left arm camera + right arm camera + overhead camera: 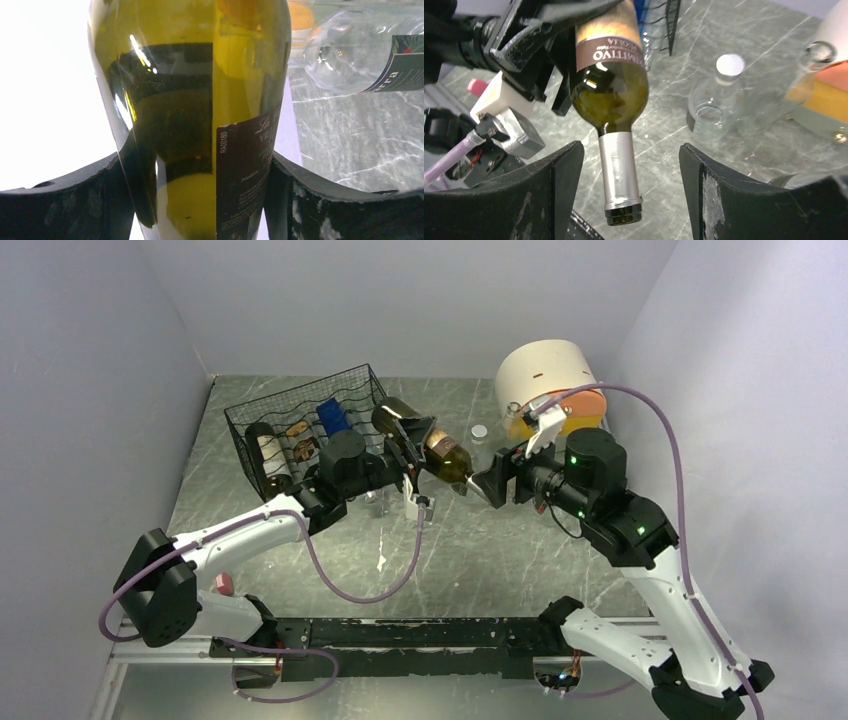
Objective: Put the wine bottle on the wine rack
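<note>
2 hands attend the wine bottle: your left hand clamps its body, your right hand stands open around the neck, not touching. A handover from left to right looks like your current step; next, close your right hand on the neck.

Top view high, downward; wrist views close, share wine bottle.

Cropped and glared
Left wrist view: the olive-green glass wine bottle overruns the top and bottom edges; the clear glass bottle, upper right, is cropped; the frame's left seems blown out white.
</note>
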{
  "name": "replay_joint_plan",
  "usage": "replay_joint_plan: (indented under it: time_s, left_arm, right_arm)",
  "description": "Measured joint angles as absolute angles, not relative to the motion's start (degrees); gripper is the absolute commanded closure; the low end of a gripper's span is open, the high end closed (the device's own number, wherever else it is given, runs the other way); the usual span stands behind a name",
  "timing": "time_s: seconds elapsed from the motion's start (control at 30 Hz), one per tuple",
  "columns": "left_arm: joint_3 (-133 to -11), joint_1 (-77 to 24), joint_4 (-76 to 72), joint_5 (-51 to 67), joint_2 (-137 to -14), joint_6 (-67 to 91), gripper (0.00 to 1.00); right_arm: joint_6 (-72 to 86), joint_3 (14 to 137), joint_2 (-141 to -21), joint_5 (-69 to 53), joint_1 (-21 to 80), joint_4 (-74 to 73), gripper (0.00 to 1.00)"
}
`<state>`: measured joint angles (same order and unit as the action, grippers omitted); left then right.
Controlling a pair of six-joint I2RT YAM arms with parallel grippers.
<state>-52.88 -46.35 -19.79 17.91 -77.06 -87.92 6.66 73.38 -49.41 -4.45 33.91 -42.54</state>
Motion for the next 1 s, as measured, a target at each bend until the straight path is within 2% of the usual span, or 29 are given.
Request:
replay_joint_plan:
  time_s: [0.43,1.0]
  left_arm:
    - [-52.9,-46.6,-19.8,17.9,-77.1,-93.3,0.93]
    - [-54.5,-46.7,-17.0,17.1,-77.1,-95.4,0.93]
  right_arm:
    - [5.9,69.4,-54.1,-9.1,33.9,-44.3,0.30]
    - [7.5,68.3,-58.9,-10.7,33.9,-42.2,0.49]
